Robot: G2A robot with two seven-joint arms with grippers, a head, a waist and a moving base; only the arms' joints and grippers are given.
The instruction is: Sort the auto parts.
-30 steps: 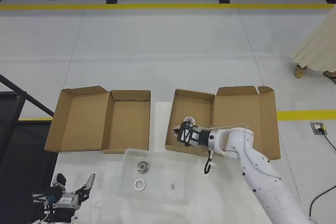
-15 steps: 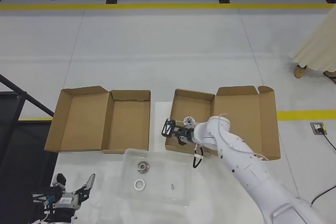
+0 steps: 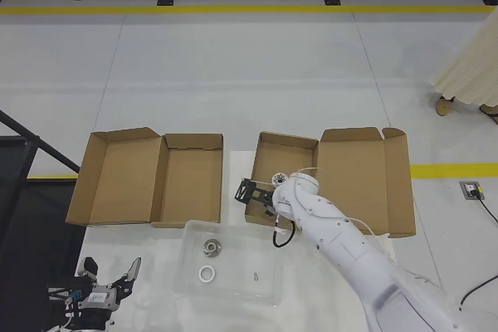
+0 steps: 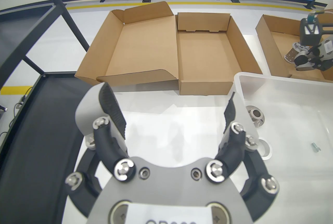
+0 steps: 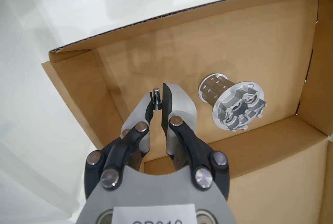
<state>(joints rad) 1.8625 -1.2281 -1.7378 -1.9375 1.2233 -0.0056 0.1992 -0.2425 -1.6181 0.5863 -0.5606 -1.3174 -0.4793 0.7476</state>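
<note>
My right gripper (image 5: pixel 157 93) is shut on a small steel bolt (image 5: pixel 157 99), threaded end pointing out past the fingertips. In the top view it (image 3: pixel 244 192) hangs over the floor of the right cardboard box (image 3: pixel 357 178). A grey hub with a slotted sleeve (image 5: pixel 232 105) stands upright in that box (image 5: pixel 260 40). The clear bin (image 3: pixel 266 290) holds a flanged bushing (image 3: pixel 211 246), a white ring (image 3: pixel 207 273) and a tiny bolt (image 3: pixel 254 276). At the table's near-left corner my left gripper (image 4: pixel 167 96) is open, with nothing between its fingers.
An open cardboard box (image 3: pixel 149 176) with nothing in it lies at the back left, a strip of white table between it and the right box. A black rack (image 4: pixel 31 131) stands at the table's left side. The bin's rim (image 4: pixel 260 76) lies just right of my left gripper.
My right gripper has turned and come down with the bolt, still over the floor of the right box. The left arm has not moved.
</note>
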